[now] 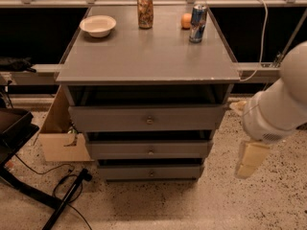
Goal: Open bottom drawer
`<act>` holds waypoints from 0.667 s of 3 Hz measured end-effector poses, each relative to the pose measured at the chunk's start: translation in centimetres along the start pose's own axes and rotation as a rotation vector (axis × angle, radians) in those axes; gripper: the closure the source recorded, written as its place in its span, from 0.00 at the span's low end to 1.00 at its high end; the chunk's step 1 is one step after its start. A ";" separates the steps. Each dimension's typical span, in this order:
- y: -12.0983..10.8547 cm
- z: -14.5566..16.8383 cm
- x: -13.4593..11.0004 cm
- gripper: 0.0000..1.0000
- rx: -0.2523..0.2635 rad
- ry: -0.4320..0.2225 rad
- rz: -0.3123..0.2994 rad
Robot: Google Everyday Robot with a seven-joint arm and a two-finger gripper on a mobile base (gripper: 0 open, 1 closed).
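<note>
A grey cabinet has three drawers with small round metal knobs. The bottom drawer [151,172] is the lowest and shallowest, just above the floor, and its front stands about level with the other fronts. The middle drawer [149,150] and the tall top drawer [146,119] sit above it. My gripper [249,159] hangs from the white arm [283,104] to the right of the cabinet, at about the height of the two lower drawers. It is apart from the cabinet and touches nothing.
On the cabinet top [144,51] stand a white bowl [98,25], a brown can [145,11], an orange [186,20] and a blue can [197,23]. A cardboard box [60,135] sits at the cabinet's left. A black chair base [17,138] and cables [72,186] lie on the floor at left.
</note>
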State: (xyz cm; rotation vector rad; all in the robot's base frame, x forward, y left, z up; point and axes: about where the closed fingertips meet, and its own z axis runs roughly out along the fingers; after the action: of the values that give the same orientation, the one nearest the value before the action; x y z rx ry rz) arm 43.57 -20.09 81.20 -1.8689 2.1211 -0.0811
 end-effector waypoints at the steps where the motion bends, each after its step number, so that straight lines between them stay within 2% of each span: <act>1: 0.5 8.5 1.8 0.00 -0.028 0.001 -0.022; 2: 0.3 15.1 4.3 0.00 -0.071 0.000 -0.015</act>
State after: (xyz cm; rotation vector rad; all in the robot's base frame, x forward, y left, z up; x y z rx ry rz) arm 46.88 -21.79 65.95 -1.9244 2.1373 -0.0090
